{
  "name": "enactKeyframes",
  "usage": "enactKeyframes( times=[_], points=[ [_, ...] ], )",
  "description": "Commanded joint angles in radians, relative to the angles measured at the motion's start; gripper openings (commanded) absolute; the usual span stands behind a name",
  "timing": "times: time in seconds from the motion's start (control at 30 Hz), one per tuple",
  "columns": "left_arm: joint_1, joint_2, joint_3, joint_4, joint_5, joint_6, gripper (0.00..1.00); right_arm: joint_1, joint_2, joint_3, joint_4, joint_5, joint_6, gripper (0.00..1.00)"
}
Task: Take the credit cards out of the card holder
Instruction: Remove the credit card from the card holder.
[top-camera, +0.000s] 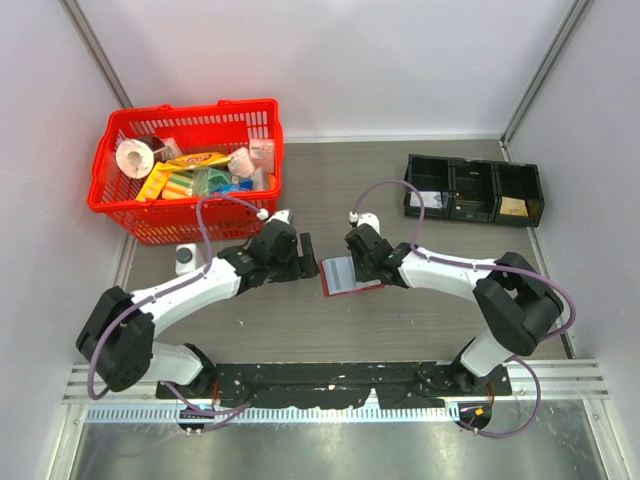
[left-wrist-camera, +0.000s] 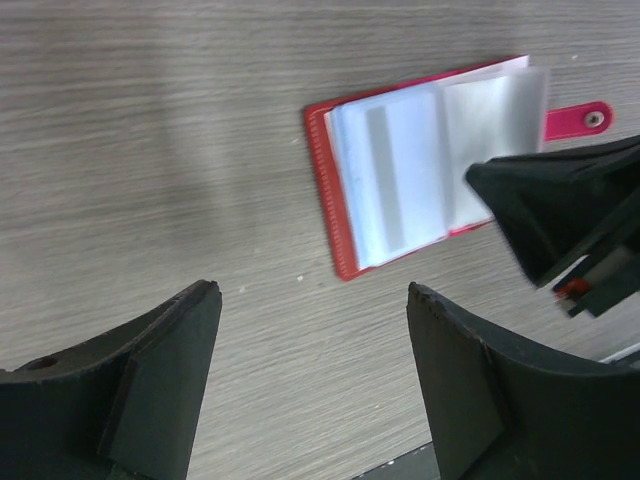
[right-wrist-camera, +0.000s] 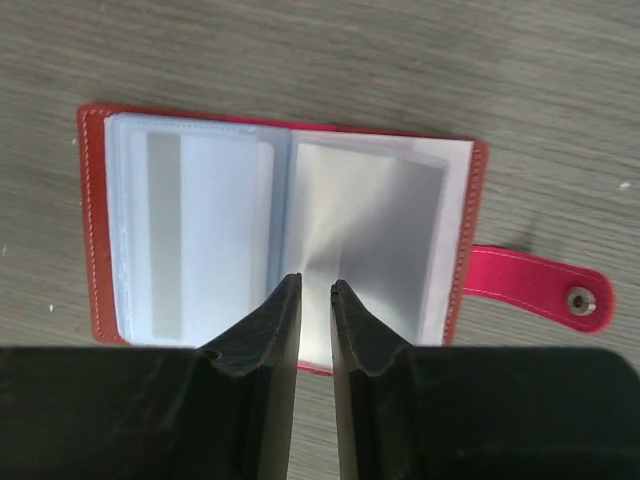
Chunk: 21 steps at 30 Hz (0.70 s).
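Observation:
The red card holder (top-camera: 345, 277) lies spread open on the table between my two grippers, its snap tab (right-wrist-camera: 540, 290) pointing right. In its left pale sleeve sits a whitish credit card (right-wrist-camera: 210, 235) with a grey stripe, also seen from the left wrist as the credit card (left-wrist-camera: 390, 175) in the card holder (left-wrist-camera: 335, 225). My right gripper (right-wrist-camera: 316, 280) hovers over the right sleeve with only a slim gap between its jaws, and nothing is clearly pinched. The sleeve creases toward its tips. My left gripper (left-wrist-camera: 312, 288) stands open and empty over bare table, just left of the holder.
A red plastic basket (top-camera: 185, 215) full of packaged goods stands at the back left. A black three-compartment tray (top-camera: 475, 190) holding a few flat items sits at the back right. A small white object (top-camera: 186, 260) lies by the basket's front.

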Motion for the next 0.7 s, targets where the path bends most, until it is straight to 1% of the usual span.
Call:
enactKeyframes(
  times=[0.0, 0.17, 0.23, 0.4, 0.47, 0.57, 0.67],
  points=[
    [0.003, 0.07, 0.079, 0.085, 0.083, -0.021, 0.77, -0.018, -0.05, -0.049, 0.143, -0.148, -0.014, 0.23],
    [0.003, 0.162, 0.105, 0.125, 0.149, -0.061, 0.73, -0.07, -0.042, -0.112, 0.23, -0.226, 0.015, 0.22],
    [0.003, 0.199, 0.118, 0.13, 0.168, -0.072, 0.73, -0.104, -0.041, -0.138, 0.24, -0.253, 0.024, 0.2],
    [0.003, 0.269, 0.148, 0.156, 0.207, -0.103, 0.7, -0.113, -0.031, -0.173, 0.215, -0.277, 0.03, 0.16],
    [0.002, 0.296, 0.16, 0.166, 0.223, -0.116, 0.7, -0.113, -0.021, -0.187, 0.215, -0.338, 0.056, 0.14],
    [0.003, 0.331, 0.174, 0.182, 0.24, -0.139, 0.68, -0.113, -0.008, -0.21, 0.237, -0.37, 0.091, 0.12],
    [0.003, 0.357, 0.177, 0.203, 0.254, -0.165, 0.63, -0.112, -0.004, -0.223, 0.244, -0.386, 0.107, 0.11]
  ],
)
